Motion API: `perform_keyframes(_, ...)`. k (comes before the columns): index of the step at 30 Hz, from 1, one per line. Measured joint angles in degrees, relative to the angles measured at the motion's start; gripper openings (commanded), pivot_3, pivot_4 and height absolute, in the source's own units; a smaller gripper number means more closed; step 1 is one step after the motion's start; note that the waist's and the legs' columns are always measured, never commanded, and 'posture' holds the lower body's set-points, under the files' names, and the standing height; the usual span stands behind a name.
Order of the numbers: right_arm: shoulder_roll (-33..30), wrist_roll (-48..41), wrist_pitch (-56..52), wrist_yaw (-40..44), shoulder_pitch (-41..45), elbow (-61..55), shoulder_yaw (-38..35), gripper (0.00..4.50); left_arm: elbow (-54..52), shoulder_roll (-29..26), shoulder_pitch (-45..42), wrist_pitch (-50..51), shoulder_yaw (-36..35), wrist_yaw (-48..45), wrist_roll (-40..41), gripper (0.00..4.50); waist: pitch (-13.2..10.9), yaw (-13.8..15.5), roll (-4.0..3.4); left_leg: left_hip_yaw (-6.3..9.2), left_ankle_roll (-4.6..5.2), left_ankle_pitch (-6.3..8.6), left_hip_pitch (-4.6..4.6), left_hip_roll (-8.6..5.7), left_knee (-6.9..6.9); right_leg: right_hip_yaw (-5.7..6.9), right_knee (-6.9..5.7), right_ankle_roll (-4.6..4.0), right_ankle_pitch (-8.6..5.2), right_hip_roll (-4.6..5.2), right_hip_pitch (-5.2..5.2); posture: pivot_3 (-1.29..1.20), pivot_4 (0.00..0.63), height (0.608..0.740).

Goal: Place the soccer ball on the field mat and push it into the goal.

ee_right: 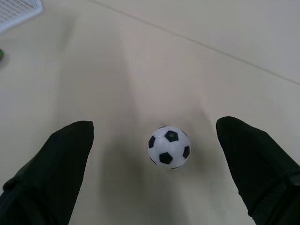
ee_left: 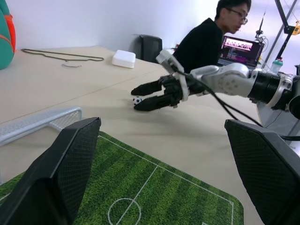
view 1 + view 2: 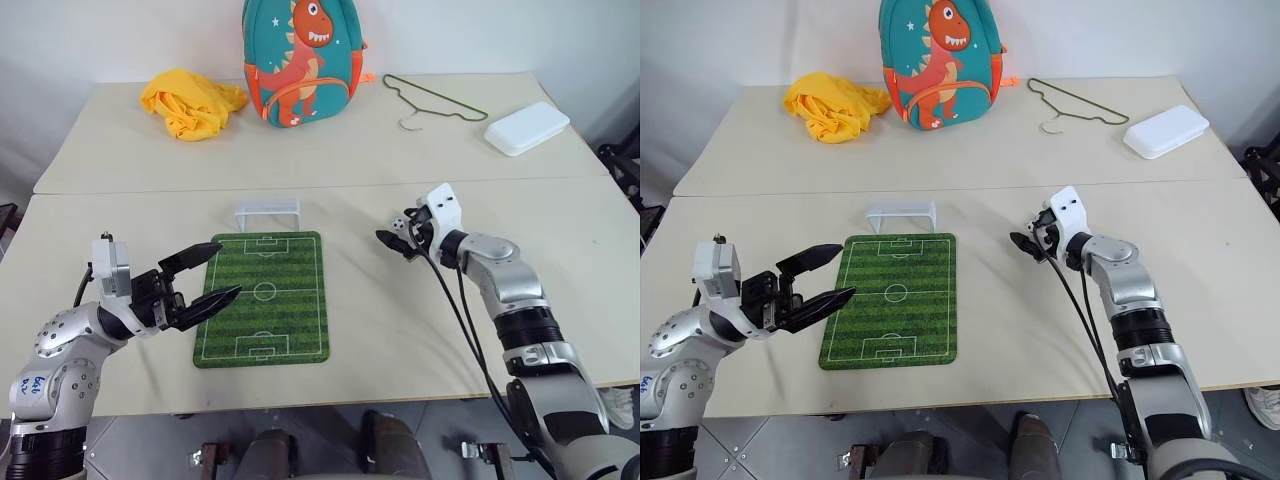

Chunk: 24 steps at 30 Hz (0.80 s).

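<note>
Right tool point(image 1: 157, 159) spread wide, gripping nothing; the soccer ball point(image 1: 169, 147) sits between its fingers on the bare counter point(image 3: 400, 330), untouched.

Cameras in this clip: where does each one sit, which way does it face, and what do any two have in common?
Left and right eye views: on the head, looking down over the table, both arms in view, field mat at the centre.
Left wrist view: along the open left gripper, across the mat toward the right gripper; a seated person behind.
Right wrist view: between its open fingers, down at the soccer ball.
Shared: both wrist views show the ball and the goal.
</note>
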<state>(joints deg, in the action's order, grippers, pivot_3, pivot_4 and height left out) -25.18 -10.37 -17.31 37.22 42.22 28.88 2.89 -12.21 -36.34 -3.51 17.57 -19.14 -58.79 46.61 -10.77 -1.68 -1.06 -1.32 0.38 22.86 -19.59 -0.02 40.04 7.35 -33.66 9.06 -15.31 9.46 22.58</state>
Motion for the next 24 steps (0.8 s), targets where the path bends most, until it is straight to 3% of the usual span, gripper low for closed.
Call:
perform_keyframes(9,0.6,0.9,2.4,1.3,0.3,1.9,-0.1,0.84,-0.6,0.0,1.8,-0.1,-0.4,-0.2,0.0,4.5,0.0,-0.1,0.0,0.0,0.0,0.0,0.0,0.01,0.0,0.0,0.0,0.0,0.0,0.0,0.0,0.0,0.15,0.74)
perform_keyframes(14,0.5,-0.4,5.0,5.3,0.3,2.0,-1.2,0.85,-0.2,-0.6,3.3,-2.4,-2.3,-2.6,-0.9,4.5,0.0,-0.1,0.0,-0.01,0.0,0.0,0.0,0.02,-0.01,0.0,0.02,0.0,0.0,-0.02,0.0,0.0,0.15,0.74)
perform_keyframes(17,0.7,-5.2,5.2,16.5,0.1,-4.6,-0.3,0.85,2.2,-2.4,5.5,-4.2,-3.6,-6.0,-2.0,4.5,0.0,-0.3,-0.06,-0.06,0.0,0.0,0.0,0.05,-0.04,-0.03,0.03,0.0,0.0,-0.06,0.06,0.0,0.15,0.74)
perform_keyframes(20,1.3,-9.2,2.9,26.3,0.3,-15.2,4.2,0.85,4.4,-3.8,7.7,-6.1,-4.3,-9.2,-3.9,4.5,0.0,-0.5,-0.05,-0.11,-0.01,0.0,0.05,0.1,-0.06,0.0,0.02,0.0,0.0,-0.09,0.06,0.0,0.15,0.74)
perform_keyframes(24,4.1,-9.8,-3.6,31.5,-0.7,-26.1,15.2,0.85,8.4,-5.8,13.3,-9.3,-5.9,-13.1,-6.8,4.5,0.0,-0.7,-0.03,-0.14,-0.03,0.01,0.11,0.12,-0.1,0.02,-0.01,-0.01,-0.01,-0.1,0.08,0.0,0.15,0.74)
